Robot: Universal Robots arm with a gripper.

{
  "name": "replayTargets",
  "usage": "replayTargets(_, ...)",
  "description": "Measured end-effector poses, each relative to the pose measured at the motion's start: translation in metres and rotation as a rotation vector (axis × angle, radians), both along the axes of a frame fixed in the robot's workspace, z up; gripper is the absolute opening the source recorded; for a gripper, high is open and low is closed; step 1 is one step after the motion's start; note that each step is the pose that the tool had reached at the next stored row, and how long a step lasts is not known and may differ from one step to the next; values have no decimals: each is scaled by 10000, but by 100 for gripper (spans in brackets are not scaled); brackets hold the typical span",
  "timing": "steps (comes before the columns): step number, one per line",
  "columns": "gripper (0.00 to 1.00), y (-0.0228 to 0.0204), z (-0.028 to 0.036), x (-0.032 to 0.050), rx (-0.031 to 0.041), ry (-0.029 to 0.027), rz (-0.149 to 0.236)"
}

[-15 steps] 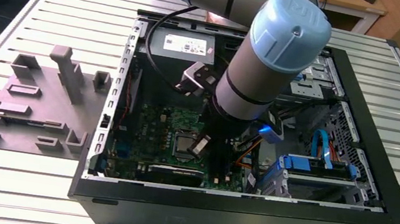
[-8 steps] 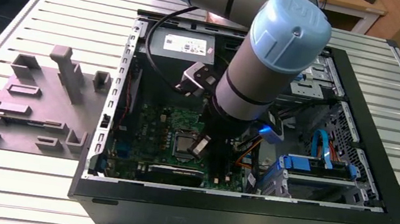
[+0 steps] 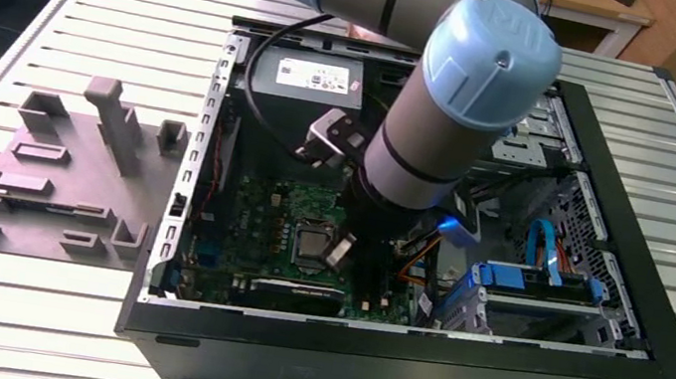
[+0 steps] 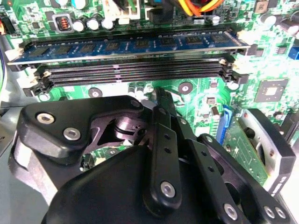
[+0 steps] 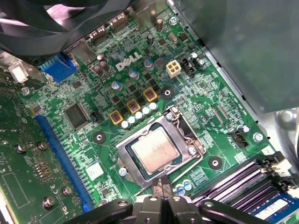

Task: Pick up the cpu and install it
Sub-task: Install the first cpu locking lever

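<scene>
Cpu (image 5: 154, 152) seated in socket (image 5: 161, 151) on motherboard (image 5: 107, 107); jaws of gripper (image 5: 163, 183) pinched narrow, holding nothing, just beside socket edge.

Open black computer case (image 3: 606, 375) on slatted metal counter (image 3: 52, 308), green motherboard (image 3: 268, 209) inside, grey fixture block (image 3: 58, 178) near counter's edge, blue memory stick (image 4: 126, 49)

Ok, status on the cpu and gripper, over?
Gripper low over the motherboard, at the socket's edge. Cpu lies flat in the socket frame, not held. Nothing lying on the cpu.
</scene>
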State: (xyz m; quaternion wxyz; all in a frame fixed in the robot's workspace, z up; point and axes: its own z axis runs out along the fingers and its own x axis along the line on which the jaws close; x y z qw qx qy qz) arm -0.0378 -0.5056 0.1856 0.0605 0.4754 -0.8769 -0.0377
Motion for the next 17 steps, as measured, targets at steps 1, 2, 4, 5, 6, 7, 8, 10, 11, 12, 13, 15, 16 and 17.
replayTargets(1, 10, -5, 0, 0, -1, 0, 0)
replayTargets(2, 10, -10, 0, 0, 0, 1, 0)
replayTargets(4, 10, -17, 1, -1, -1, 1, -1)
replayTargets(5, 10, -19, 1, 0, -1, 1, -1)
replayTargets(6, 10, -19, 1, 0, 0, 1, -1)
replayTargets(7, 10, -20, 1, 0, 0, 1, 0)
replayTargets(8, 10, -20, 4, 0, 3, 0, 0)
replayTargets(10, 10, -20, 20, -1, 11, -1, -2)
replayTargets(11, 10, -18, 41, 0, 21, -4, -2)
replayTargets(12, 10, -18, 75, -1, 15, -2, -2)
replayTargets(13, 10, -19, 104, -1, 8, 1, -2)
replayTargets(15, 10, -20, 160, 0, 9, 0, -1)
replayTargets(16, 10, -20, 190, 0, 7, 1, -1)
replayTargets(17, 10, -20, 217, 0, 6, 1, -1)
